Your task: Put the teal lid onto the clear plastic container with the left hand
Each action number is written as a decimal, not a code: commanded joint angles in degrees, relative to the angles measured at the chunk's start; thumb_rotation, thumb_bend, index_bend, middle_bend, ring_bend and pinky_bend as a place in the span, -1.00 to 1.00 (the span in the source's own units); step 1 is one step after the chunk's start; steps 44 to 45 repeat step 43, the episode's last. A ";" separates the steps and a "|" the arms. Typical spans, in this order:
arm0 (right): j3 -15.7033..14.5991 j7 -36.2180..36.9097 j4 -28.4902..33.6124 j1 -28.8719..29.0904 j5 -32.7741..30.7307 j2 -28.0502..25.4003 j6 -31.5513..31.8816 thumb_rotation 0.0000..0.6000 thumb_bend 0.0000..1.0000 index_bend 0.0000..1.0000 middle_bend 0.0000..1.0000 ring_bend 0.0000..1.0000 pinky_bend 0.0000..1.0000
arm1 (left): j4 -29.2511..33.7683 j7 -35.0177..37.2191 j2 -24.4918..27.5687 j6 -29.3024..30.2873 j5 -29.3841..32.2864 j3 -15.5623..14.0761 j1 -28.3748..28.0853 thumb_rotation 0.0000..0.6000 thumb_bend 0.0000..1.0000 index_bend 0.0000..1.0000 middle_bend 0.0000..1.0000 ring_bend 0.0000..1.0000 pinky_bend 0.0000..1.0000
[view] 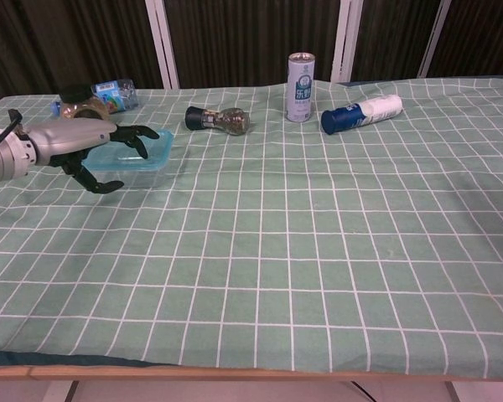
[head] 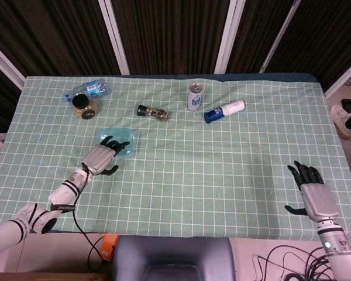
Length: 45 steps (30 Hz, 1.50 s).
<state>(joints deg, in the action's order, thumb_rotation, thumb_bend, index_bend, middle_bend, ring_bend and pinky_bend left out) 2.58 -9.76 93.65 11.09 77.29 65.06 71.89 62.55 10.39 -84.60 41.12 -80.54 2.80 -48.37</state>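
One left hand (view: pixel 84 142) rests with released, spread fingers over the teal lid (view: pixel 155 149), seemingly seated on its clear container; next comes withdrawal.

left hand (head: pixel 100 158) over teal lid (head: pixel 117 141), perhaps touching

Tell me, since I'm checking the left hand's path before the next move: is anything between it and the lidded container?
Nothing visible is. The left hand is right at the clear plastic container, its dark fingers reaching over the teal lid, which already lies on top. The pepper grinder and jar lie farther back, off that path.
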 commanded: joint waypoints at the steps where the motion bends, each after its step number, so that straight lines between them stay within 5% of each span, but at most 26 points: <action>1: 0.00 -0.10 -0.01 0.04 -0.04 0.05 -0.06 1.00 -0.88 -1.00 -1.00 -1.00 -1.00 | -0.22 0.07 -0.17 -0.08 -0.09 -0.14 0.06 1.00 -0.22 -1.00 -0.48 -0.70 -0.93; 8: 0.03 -0.20 0.01 0.04 -0.11 0.08 -0.06 1.00 -0.88 -1.00 -1.00 -1.00 -1.00 | -0.13 0.50 0.00 1.05 -0.52 0.25 0.13 1.00 -0.22 -1.00 -0.48 -0.70 -0.93; 17: -0.08 0.06 -0.03 -0.12 0.22 -0.07 0.20 1.00 -0.88 -1.00 -1.00 -1.00 -1.00 | 8.50 0.27 6.93 15.56 -5.08 3.16 2.85 1.00 -0.22 -1.00 -0.70 -0.91 -0.97; 20: -0.27 0.05 0.11 -0.25 0.63 -0.11 0.44 1.00 -0.88 -1.00 -1.00 -1.00 -1.00 | 14.55 0.82 10.97 22.44 -6.56 2.51 6.85 1.00 -0.23 -1.00 -0.78 -0.98 -0.99; 27: -0.67 -1.24 0.22 -0.51 1.31 0.34 1.07 1.00 -0.88 -1.00 -1.00 -1.00 -1.00 | 22.35 -7.76 16.63 41.55 -4.45 -4.73 25.97 1.00 -0.27 -1.00 -1.00 -1.00 -1.00; 31: -0.64 -3.92 0.25 -0.71 1.23 1.47 2.00 1.00 -0.88 -1.00 -1.00 -1.00 -1.00 | 21.93 -10.48 15.39 49.11 0.64 -5.62 35.05 1.00 -0.26 -1.00 -1.00 -1.00 -1.00; 34: -0.90 -5.16 0.51 -0.76 1.58 2.12 2.24 1.00 -0.88 -1.00 -1.00 -1.00 -1.00 | 22.81 -10.49 16.19 55.03 -3.91 -4.65 36.46 1.00 -0.26 -1.00 -1.00 -1.00 -1.00; 45: -1.72 -6.05 0.36 -1.45 3.18 2.50 3.45 1.00 -0.88 -1.00 -1.00 -1.00 -1.00 | 23.45 -10.96 17.24 51.27 -5.15 -4.50 36.85 1.00 -0.26 -1.00 -1.00 -1.00 -1.00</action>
